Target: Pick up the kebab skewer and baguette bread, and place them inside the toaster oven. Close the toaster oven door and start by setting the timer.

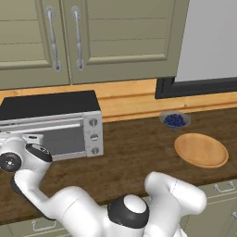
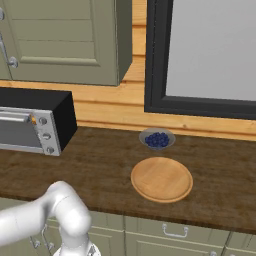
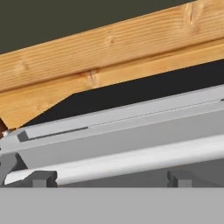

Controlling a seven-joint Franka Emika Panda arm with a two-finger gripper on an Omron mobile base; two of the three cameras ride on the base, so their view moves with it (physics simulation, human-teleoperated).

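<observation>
released end effector faces the boxy silver toaster oven's grey glass door bar handle; it should push squarely until latched.

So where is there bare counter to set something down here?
Bare counter lies between the toaster oven and the wooden plate, and right of the plate. It is tighter between the plate and the blueberry bowl, and where the arm stands before the oven.

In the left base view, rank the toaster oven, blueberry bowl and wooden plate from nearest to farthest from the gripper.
The gripper is open at the oven's front, far left.
1. Toaster oven: right at the gripper, left side.
2. Blueberry bowl and wooden plate: both far right; bowl by the wall, plate nearer the counter edge. Too close to rank.
</observation>
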